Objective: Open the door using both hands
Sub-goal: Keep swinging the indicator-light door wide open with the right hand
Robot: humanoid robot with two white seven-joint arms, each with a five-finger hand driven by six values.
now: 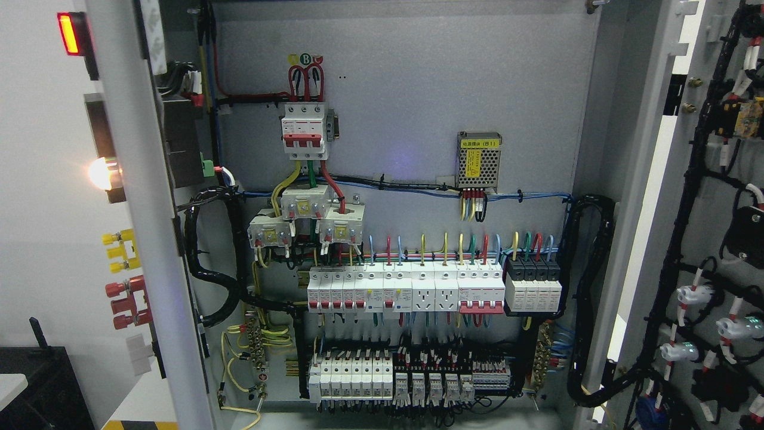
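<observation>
Standing wide open, both cabinet doors (686, 239); no robot hand in view.

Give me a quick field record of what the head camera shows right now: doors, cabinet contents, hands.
left door: swung open, its edge toward the camera, lit lamps on its outer face
right door: swung open, inner face showing with black wiring
cabinet interior: fully exposed; back panel bare grey at the top
top breaker: red-and-white unit at the upper left of the panel
breaker rows: two rows, upper and lower
power supply: small mesh box at the upper right
hands: neither in view
</observation>
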